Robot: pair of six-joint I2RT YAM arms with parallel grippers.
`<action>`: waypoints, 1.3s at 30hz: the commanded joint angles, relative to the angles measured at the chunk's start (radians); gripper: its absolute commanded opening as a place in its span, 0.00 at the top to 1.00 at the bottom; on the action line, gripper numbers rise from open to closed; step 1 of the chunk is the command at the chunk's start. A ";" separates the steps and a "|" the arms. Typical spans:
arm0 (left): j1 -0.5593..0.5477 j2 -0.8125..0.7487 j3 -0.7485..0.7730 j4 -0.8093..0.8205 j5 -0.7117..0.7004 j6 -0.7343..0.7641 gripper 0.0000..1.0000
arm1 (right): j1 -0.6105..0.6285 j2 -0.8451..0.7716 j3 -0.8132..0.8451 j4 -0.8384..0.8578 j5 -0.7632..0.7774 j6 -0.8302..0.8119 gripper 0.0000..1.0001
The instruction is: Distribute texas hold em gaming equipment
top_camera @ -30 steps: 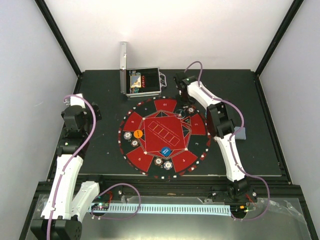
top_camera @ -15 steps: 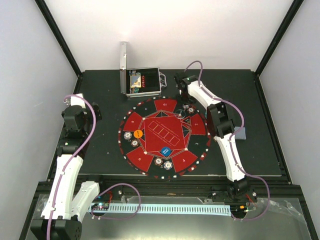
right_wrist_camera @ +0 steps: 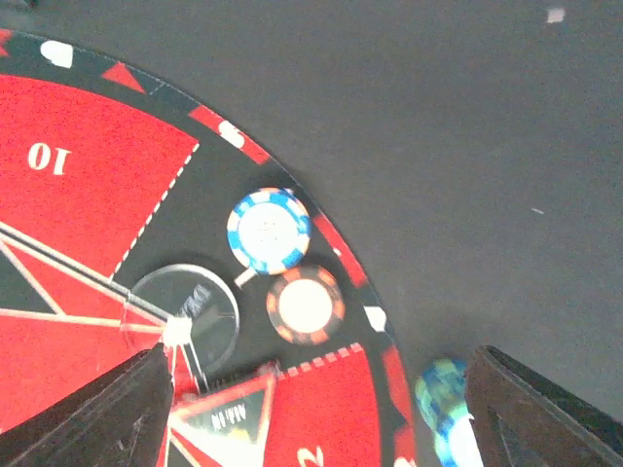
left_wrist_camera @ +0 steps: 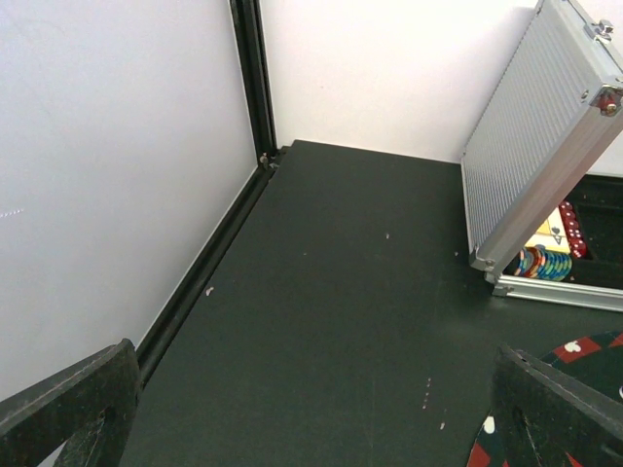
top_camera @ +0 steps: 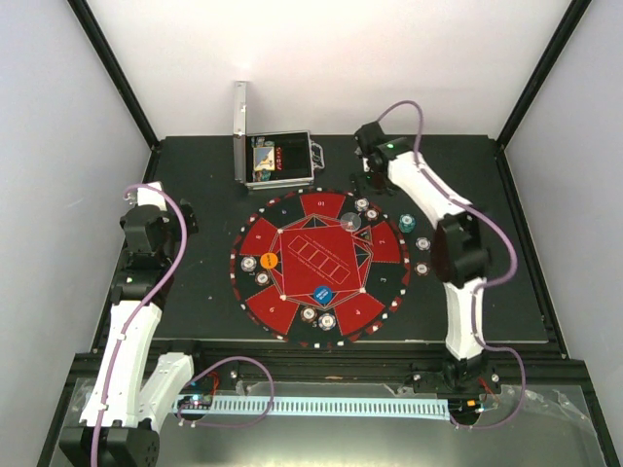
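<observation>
At the far left the left gripper (left_wrist_camera: 311, 418) hangs above bare table (left_wrist_camera: 321, 292) with its fingers spread wide and nothing between them, well apart from the play. To its right the silver case (top_camera: 282, 161) stands open at the back of the table, its lid (left_wrist_camera: 540, 136) upright and a row of spare chips (left_wrist_camera: 545, 263) on edge inside. Any reach in there risks striking the lid, since it stands close beside them. On the round mat (top_camera: 321, 207) lie an orange disc (top_camera: 269, 261) on the left side, a blue disc (top_camera: 324, 294) toward the near side and two striped chips (top_camera: 309, 314) side by side at the near rim. At the mat's far right rim a blue-and-white chip (right_wrist_camera: 269, 230) and a brown-red chip (right_wrist_camera: 306, 305) sit just beside each other, with a clear disc (right_wrist_camera: 185, 316) close by. The right gripper (right_wrist_camera: 321, 399) hovers over this cluster, fingers parted and holding nothing. Further right a teal chip (top_camera: 408, 223) sits at the mat's edge, and two more chips (top_camera: 421, 243) rest on the table beyond it. The likely trouble is crowding: a finger coming down here could shove a neighbour out of place, and the clear disc, hard to see against the mat, could be nudged unnoticed. Flat chips may also slip from a pinch.
</observation>
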 commanded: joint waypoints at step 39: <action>-0.017 -0.002 0.018 0.013 0.013 -0.001 0.01 | -0.212 -0.136 -0.456 0.143 -0.056 -0.003 0.41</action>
